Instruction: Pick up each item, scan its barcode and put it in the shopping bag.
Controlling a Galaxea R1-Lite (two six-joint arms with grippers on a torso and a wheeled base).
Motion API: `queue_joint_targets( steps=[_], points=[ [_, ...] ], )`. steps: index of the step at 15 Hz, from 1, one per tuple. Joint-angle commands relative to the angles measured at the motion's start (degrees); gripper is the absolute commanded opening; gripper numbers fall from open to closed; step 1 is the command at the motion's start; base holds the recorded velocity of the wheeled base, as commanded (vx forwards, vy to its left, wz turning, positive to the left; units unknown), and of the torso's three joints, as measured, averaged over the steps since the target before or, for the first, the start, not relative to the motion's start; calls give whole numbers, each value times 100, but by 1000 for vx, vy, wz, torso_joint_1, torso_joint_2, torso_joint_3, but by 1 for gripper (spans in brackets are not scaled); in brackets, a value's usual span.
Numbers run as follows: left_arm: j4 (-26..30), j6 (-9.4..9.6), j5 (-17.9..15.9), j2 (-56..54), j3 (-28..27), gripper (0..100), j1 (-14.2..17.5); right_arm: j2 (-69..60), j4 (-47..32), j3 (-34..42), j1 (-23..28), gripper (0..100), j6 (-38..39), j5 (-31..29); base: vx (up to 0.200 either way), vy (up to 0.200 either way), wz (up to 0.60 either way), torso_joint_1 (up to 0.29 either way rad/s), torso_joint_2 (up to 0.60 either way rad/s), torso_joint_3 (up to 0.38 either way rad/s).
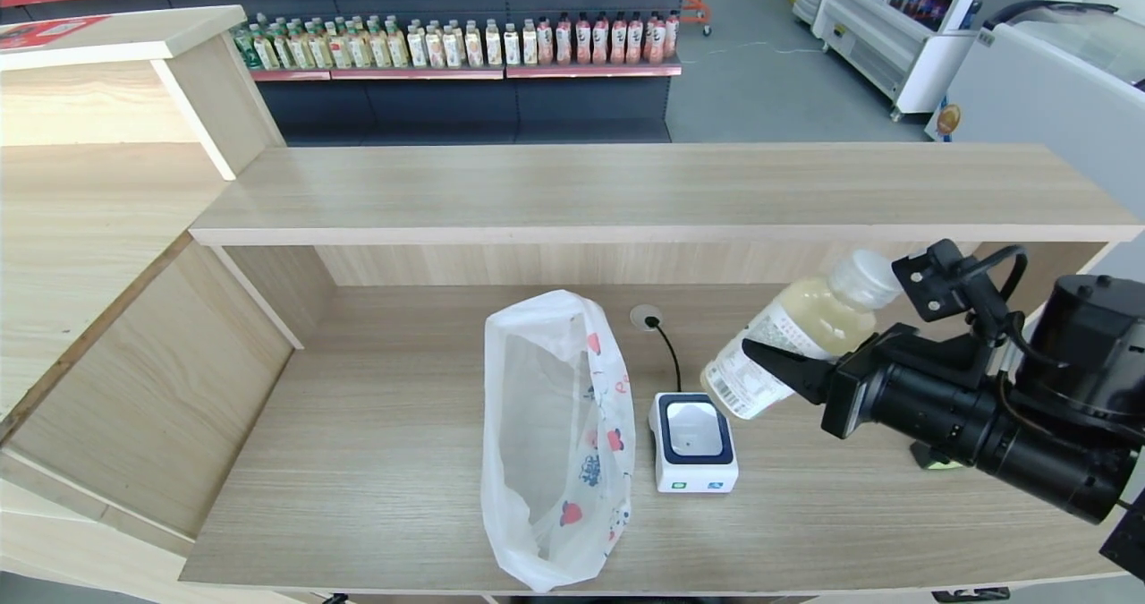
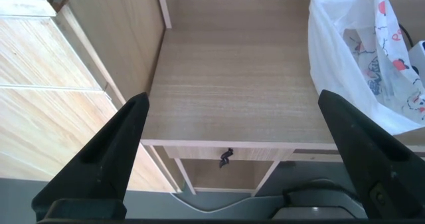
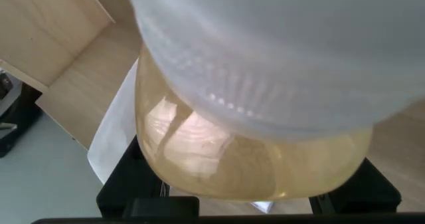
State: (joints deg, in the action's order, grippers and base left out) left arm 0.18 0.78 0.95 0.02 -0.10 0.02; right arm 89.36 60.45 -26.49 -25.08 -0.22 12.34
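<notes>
Pale wood surface (image 1: 376, 461) bearing one white scanner (image 1: 696, 441), with one white shopping bag (image 1: 555, 443), mouth open, just left of the scanner. Above and right of the scanner, one bottle (image 1: 796, 340) of pale yellow drink, tilted with white cap up and away and label end low near the scanner, clamped in the right jaws. Well left of the scanner, past the bag, left jaws wide apart over the surface's near edge.

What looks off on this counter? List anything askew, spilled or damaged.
Nothing stands out. The bottle sits tilted in the right gripper, base angled down toward the scanner, cap on, nothing spilled. The shopping bag slumps beside the scanner on the counter, with no tear showing.
</notes>
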Motion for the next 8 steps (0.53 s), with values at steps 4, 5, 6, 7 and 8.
queue_joint_targets(
  steps=[4, 5, 6, 7, 8],
  points=[
    [-1, 1, 2, -2, 1, 100, 6, -103, 10, 30, -24, 0, -13, -3, 0, 0, 0, 0, 0, 0],
    [-1, 1, 2, -2, 1, 100, -2, -103, 10, 30, -24, 0, -22, -12, 0, 0, 0, 0, 0, 0],
    [-1, 1, 2, -2, 1, 100, -2, -138, 2, 30, -24, 0, -31, -3, 0, 0, 0, 0, 0, 0],
    [-1, 1, 2, -2, 1, 100, 6, -147, 2, 39, -24, 0, -31, -3, -200, 0, 0, -2, 7, 2],
    [-1, 1, 2, -2, 1, 100, 6, -138, 2, 39, -24, 0, -31, -3, -200, 0, 0, -2, 2, 12]
  ],
)
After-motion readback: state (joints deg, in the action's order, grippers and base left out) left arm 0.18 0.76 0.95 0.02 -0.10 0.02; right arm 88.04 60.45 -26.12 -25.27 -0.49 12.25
